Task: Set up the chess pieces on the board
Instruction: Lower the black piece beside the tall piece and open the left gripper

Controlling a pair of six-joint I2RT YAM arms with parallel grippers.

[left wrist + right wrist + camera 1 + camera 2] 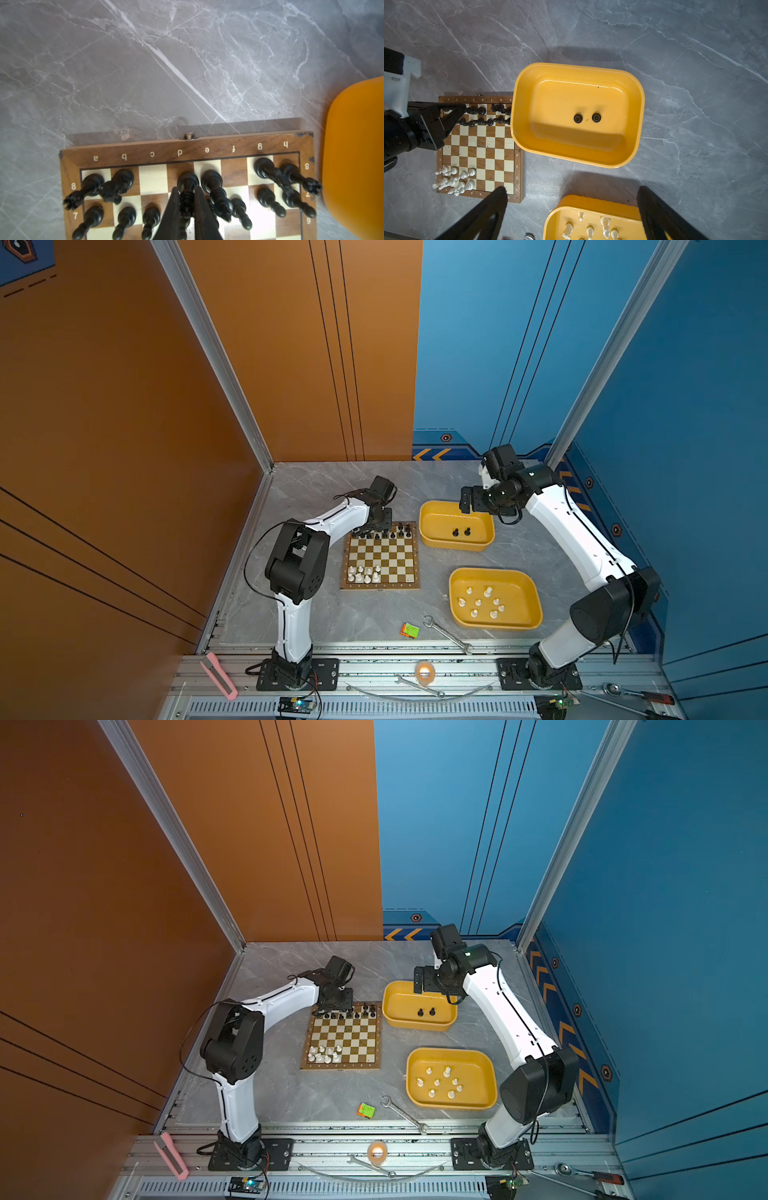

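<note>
Grey marble-veined worktop [332, 614] fills the cell between an orange wall and a blue wall. At the left, the left hand [187, 190] reaches over the far edge of the small wooden chessboard with brown and cream checks [390, 560], its fingers [172, 212] clamped on a tall glossy black chess piece [188, 180] at square d8; whether its base rests on the square or hangs just above I cannot tell. Other black pieces [212, 180] crowd the two far rows, c8 and f8 bare; creamy white pieces [363, 574] cluster at the near left corner. Just right of the board sits the far yellow rounded plastic tray [577, 71], holding two black pieces [578, 118] upright, long axes pointing up toward the right hand [572, 189], which hangs above, fingers wide apart and empty. That hand is the nearer one; a straight drop looks enough. Nearer the arm bases, the second yellow tray [494, 573] holds loose white pieces [487, 592]. Only the left wrist view shows the clamp and the lettered squares; in both top views the wrist covers it.
</note>
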